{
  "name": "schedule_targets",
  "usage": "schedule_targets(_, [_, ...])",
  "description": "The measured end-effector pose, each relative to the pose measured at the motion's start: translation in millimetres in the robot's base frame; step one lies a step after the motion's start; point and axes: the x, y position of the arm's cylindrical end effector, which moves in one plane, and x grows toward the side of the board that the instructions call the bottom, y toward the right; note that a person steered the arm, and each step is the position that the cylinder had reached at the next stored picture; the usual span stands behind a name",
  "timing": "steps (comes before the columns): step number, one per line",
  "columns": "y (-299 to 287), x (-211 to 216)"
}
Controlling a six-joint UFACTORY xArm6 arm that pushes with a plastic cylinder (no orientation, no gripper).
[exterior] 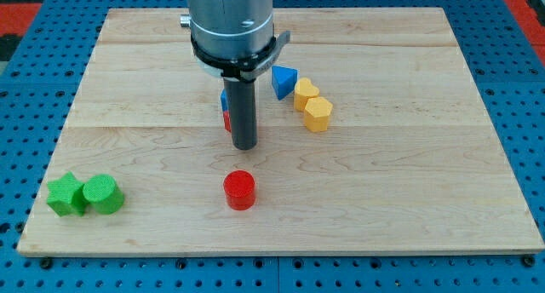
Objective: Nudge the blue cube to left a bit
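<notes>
The blue cube sits near the board's middle, mostly hidden behind my rod; only a thin blue sliver shows on the rod's left side. A red block shows as a sliver just below it, also largely hidden. My tip rests on the board just below and to the right of these two slivers, close to them; I cannot tell whether it touches them. A blue triangular block lies to the rod's right.
Two yellow blocks, one and another, sit right of the blue triangle. A red cylinder stands below my tip. A green block and a green cylinder sit at the bottom left. The wooden board lies on blue pegboard.
</notes>
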Motion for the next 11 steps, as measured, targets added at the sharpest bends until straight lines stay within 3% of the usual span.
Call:
schedule_targets(1, [-8, -8])
schedule_targets(2, [-23, 13])
schedule_targets(3, [-81, -6])
schedule_targets(4, [-119, -62])
schedule_targets(5, [-114, -100])
schedule_targets(7, [-66, -103])
schedule_targets(11, [-37, -102])
